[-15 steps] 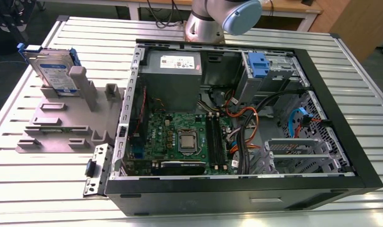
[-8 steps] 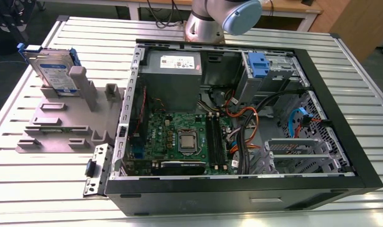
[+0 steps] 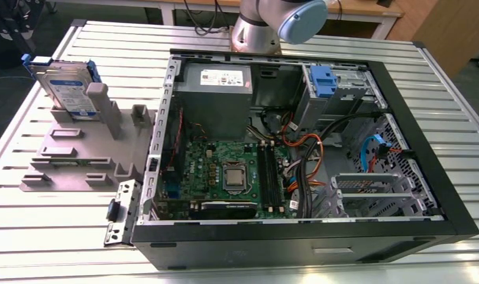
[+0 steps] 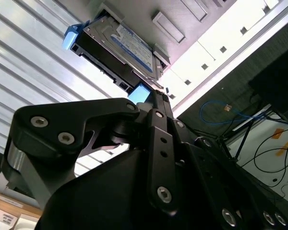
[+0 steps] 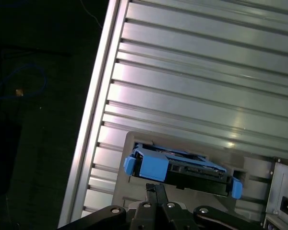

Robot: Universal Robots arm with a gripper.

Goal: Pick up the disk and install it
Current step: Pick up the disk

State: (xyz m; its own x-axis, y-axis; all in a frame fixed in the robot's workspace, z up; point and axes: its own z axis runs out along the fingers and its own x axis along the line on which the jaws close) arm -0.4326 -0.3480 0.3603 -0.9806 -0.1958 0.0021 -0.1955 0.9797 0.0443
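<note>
1. Standing on edge, the disk sits in a slot of the grey holder, which lies on the desk just beside the open computer case, on the exterior view's left of the case.
2. The disk's blue carrier frames it, and one end tab shows at its upper edge. In both wrist views the disk is seated in the holder and nothing grips it.
3. In the first wrist view the fingers of the claw lie pressed together with nothing between them. Judged closed and empty.
4. The claw tips point toward the disk. They line up near the carrier's edge in the first wrist view, but contact cannot be confirmed. The exterior view shows the claw right by the disk's upper end, so the claw is judged to be close to it.
5. The arm rises from the desk just behind the case's far wall.
6. Inside the case, a blue bracket without a drive sits in the bay at the far corner, beside the grey power supply. The motherboard lies exposed on the case floor.
7. Progress assessment: the task is at its outset. The disk has not yet been picked up, and no drive is seen in the case. Both pickup and installation are judged outstanding.
</note>
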